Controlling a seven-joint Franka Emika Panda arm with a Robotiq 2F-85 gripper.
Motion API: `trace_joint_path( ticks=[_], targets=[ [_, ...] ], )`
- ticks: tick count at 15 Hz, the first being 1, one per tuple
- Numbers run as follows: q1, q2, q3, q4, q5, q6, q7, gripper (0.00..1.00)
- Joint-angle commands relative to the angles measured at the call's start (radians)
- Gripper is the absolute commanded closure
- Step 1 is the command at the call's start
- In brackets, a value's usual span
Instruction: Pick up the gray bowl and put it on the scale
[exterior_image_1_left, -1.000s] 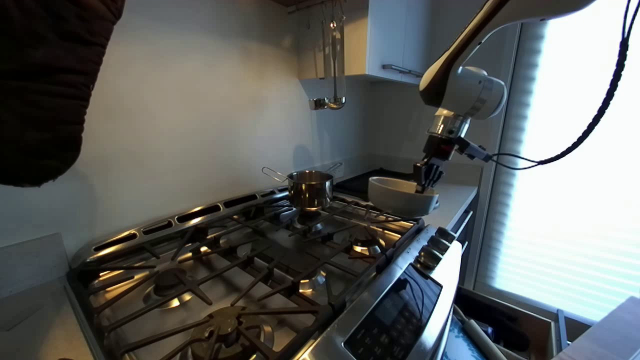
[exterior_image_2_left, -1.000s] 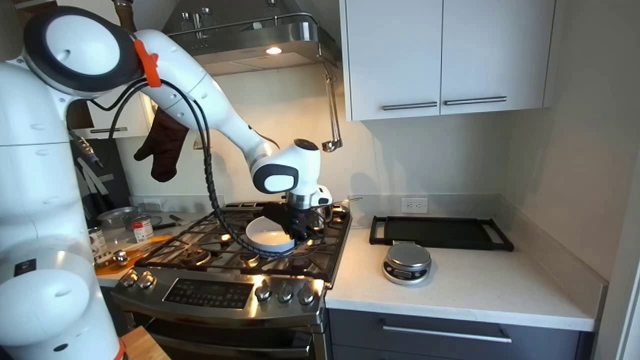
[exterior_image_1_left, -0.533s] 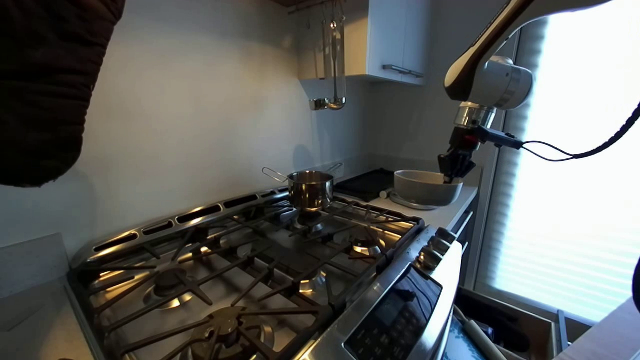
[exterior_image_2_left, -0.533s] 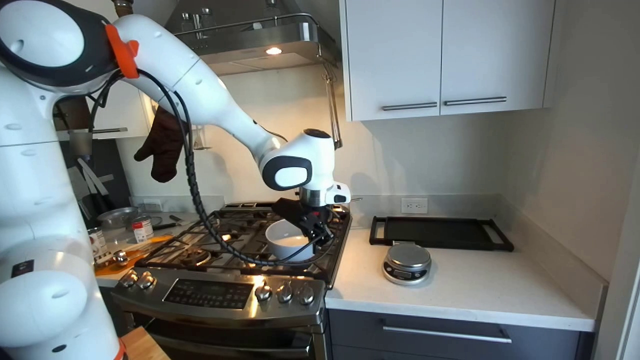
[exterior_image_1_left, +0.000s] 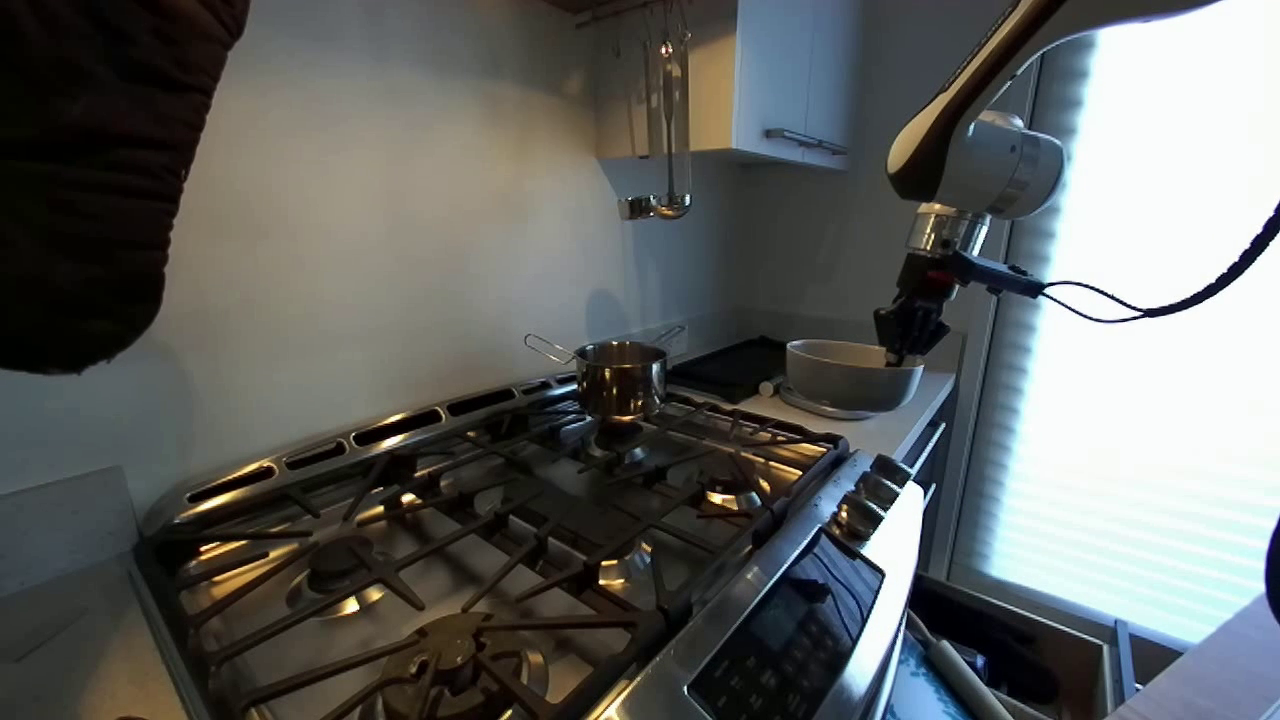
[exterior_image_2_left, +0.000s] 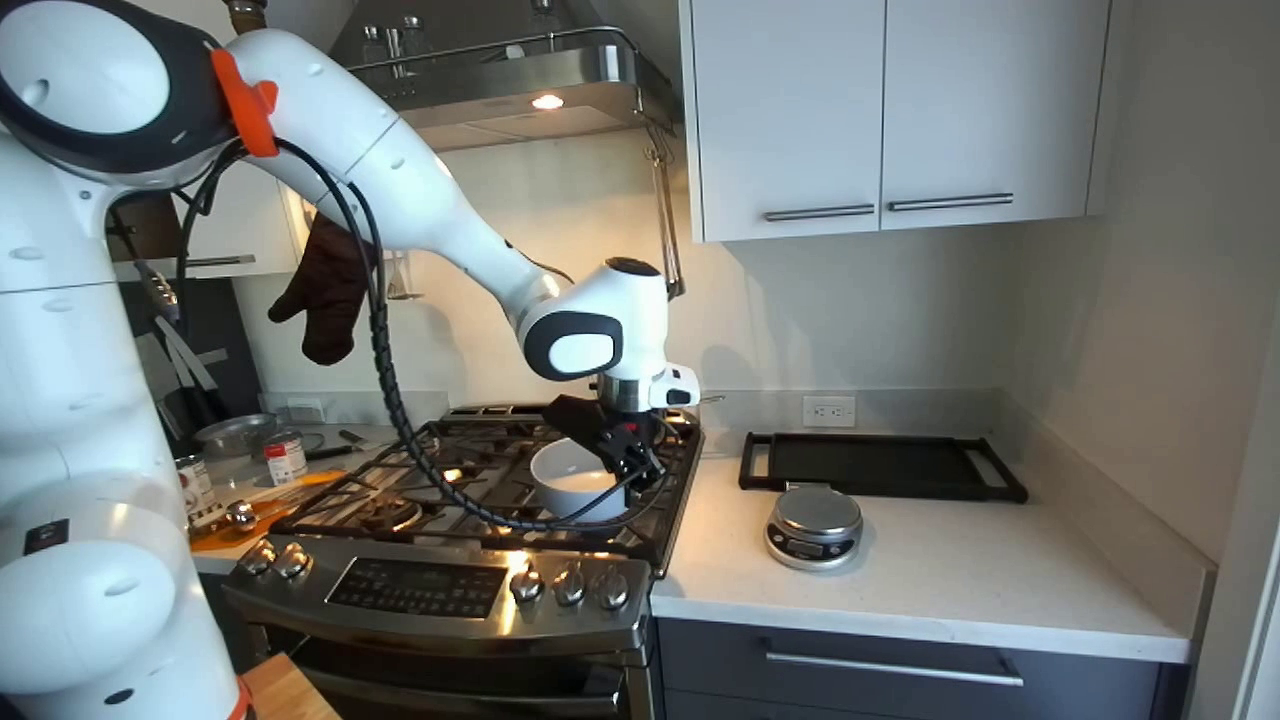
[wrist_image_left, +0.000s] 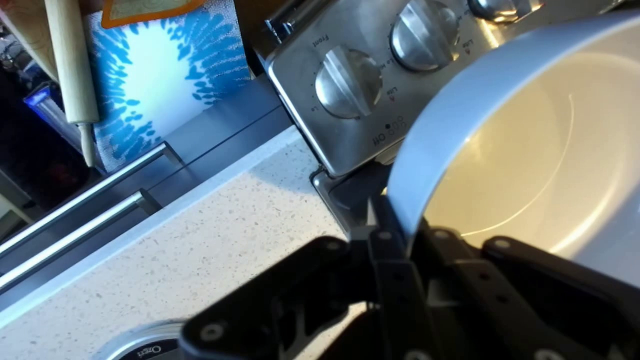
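Note:
The gray bowl (exterior_image_1_left: 840, 375) hangs in the air by its rim; it also shows in an exterior view (exterior_image_2_left: 565, 488), in front of the stove's right burners, and in the wrist view (wrist_image_left: 435, 125) with its cream inside. My gripper (wrist_image_left: 407, 227) is shut on the bowl's near rim, one finger inside and one outside; it shows in both exterior views (exterior_image_1_left: 905, 350) (exterior_image_2_left: 637, 475). A round silver kitchen scale (exterior_image_2_left: 815, 520) with a dark display stands on the counter, apart from the bowl. Its edge shows in the wrist view (wrist_image_left: 142, 345).
A flat black tray with handles (exterior_image_2_left: 870, 465) lies behind the scale on the white counter (exterior_image_2_left: 950, 570). A shiny metal pot (exterior_image_1_left: 620, 380) stands on the stove grates (exterior_image_1_left: 540, 545). Stove knobs (wrist_image_left: 350, 82) lie near the bowl. An open drawer holds a rolling pin (wrist_image_left: 72, 65).
Over the last second the gripper carried the bowl rightward in both exterior views, toward the stove's front right. The bowl became more level. In the last half second they barely moved.

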Motion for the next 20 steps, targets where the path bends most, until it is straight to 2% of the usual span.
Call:
trace_joint_path(
  ticks=[1,4,8,14,20],
  targets=[
    [0.014,0.019,-0.013,0.022,0.017,0.015,0.005,0.98],
    [0.008,0.084,-0.014,0.107,0.016,0.004,0.075,0.98],
    [-0.003,0.196,-0.016,0.273,0.014,0.011,0.245,0.98],
    [-0.047,0.407,-0.052,0.561,0.004,-0.061,0.507,0.98],
    [-0.105,0.588,-0.074,0.773,0.023,-0.125,0.693,0.98]
  ],
)
